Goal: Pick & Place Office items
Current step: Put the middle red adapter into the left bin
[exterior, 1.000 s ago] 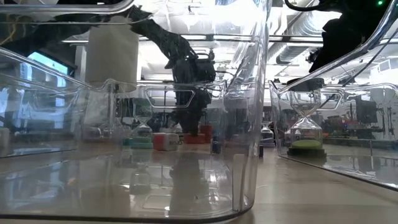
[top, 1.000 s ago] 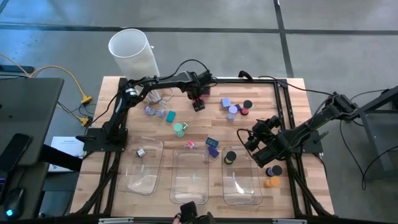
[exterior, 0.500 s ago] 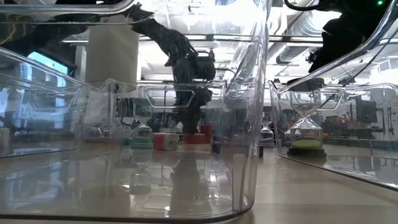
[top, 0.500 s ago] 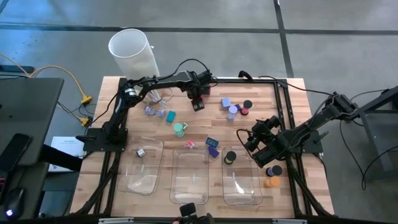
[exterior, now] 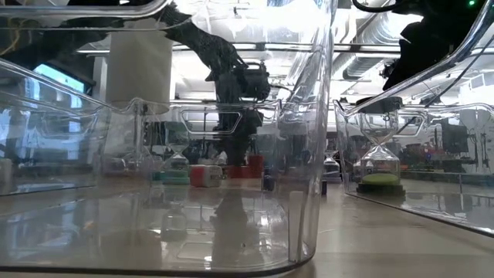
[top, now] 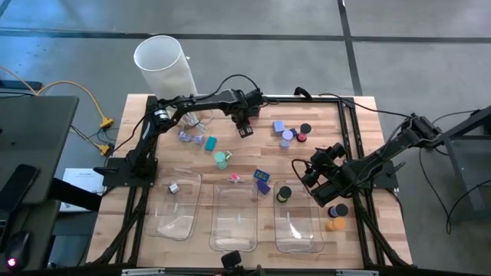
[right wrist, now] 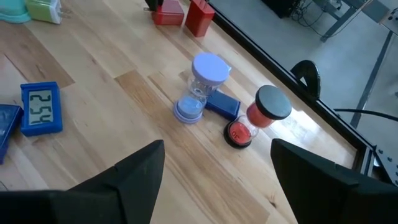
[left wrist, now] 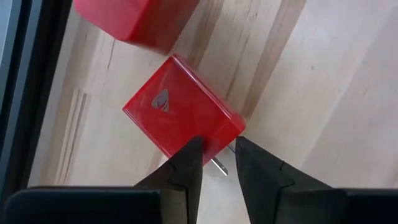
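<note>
My left gripper [left wrist: 214,165] hangs at the table's [top: 345,130] far edge, fingers [left wrist: 186,168] narrowed beside a thin metal prong on the red cube [left wrist: 177,118]. A second red block [left wrist: 134,22] lies just beyond. My right gripper [right wrist: 214,180] waits open, facing purple [right wrist: 200,87] and black-capped [right wrist: 258,115] hourglasses.

Small office items lie scattered on the wood: a glossy red plastic cube [left wrist: 180,121] just beside a second red block [left wrist: 134,22], a purple-capped hourglass [right wrist: 200,87] standing beside a blue block [right wrist: 222,104], a black-capped red hourglass [right wrist: 258,116], and a blue digital clock [right wrist: 41,109].
</note>
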### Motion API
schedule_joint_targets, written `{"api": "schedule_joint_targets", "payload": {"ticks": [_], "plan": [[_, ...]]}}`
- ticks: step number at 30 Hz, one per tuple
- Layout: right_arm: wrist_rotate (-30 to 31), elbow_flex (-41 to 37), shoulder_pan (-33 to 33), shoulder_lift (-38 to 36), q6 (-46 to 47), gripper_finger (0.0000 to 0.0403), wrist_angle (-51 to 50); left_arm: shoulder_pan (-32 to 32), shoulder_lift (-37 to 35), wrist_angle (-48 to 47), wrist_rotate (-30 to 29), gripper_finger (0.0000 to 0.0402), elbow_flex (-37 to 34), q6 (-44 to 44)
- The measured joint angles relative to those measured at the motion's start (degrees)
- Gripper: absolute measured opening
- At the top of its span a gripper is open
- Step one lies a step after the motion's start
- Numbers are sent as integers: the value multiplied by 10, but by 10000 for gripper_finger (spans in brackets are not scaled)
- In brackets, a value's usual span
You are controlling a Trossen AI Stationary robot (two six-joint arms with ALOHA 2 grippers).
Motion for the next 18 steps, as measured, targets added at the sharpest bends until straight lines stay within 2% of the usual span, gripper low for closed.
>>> {"api": "schedule_joint_targets", "payload": {"ticks": [6,9,14,18], "plan": [[0,0,0,0,0,284,0,-3,-1,0,7,105,0,-4],[0,0,0,0,0,284,0,-3,-1,-3,26,139,0,-3],[-1,0,0,0,0,284,1,-10,-1,-13,24,201,0,-15],[-1,0,0,0,0,284,3,-14,-6,-17,26,230,-1,-3]]}}
